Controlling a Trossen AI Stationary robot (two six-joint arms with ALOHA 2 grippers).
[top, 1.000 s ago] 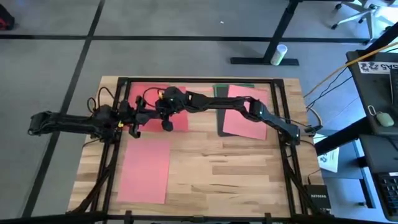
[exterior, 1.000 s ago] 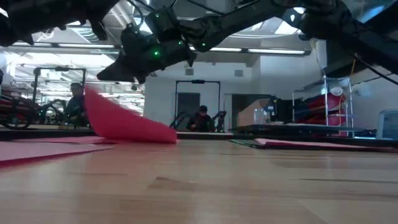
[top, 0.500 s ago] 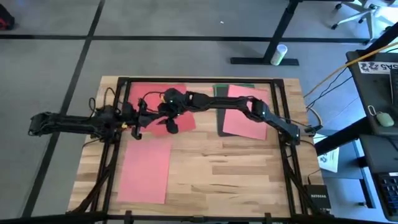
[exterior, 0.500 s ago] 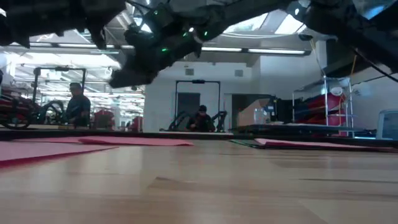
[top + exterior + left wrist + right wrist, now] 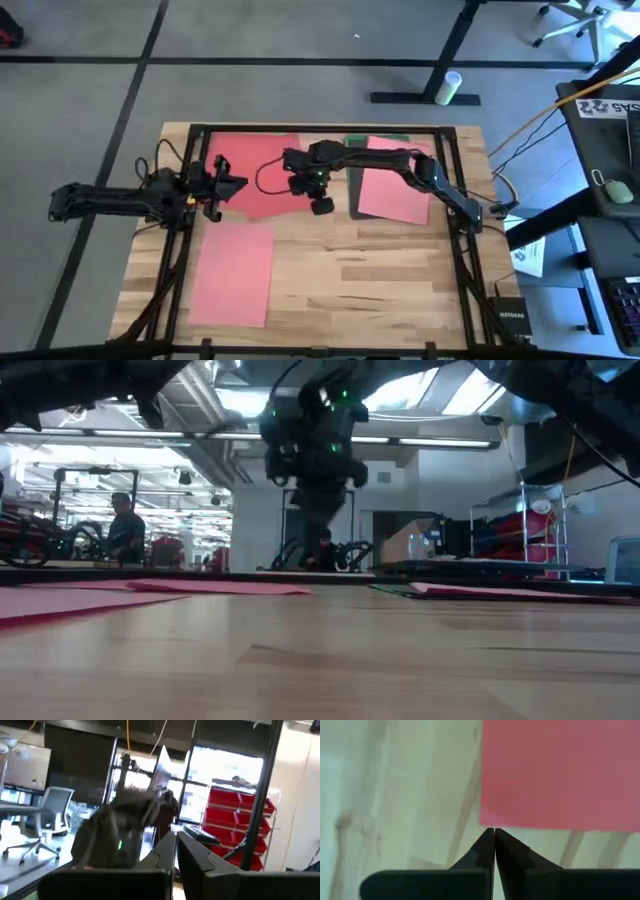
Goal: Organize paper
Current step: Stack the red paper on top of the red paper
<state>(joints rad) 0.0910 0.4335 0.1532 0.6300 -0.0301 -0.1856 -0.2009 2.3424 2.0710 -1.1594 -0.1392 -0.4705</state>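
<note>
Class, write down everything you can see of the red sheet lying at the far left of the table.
The red sheet is a thin, plain rectangle of paper lying flat on the wooden table, its long side across the table. The left gripper hovers over its left edge; the right gripper, fingers shut, hangs by its near right corner, apparently not holding it.

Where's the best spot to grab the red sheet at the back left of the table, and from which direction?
Probably its near right corner. The red sheet lies flat on the table, so no edge can be pinched from the side. The right claw, shut, hangs over that corner; the right wrist view shows the corner just ahead. Come down from above, press and drag to lift it.
</note>
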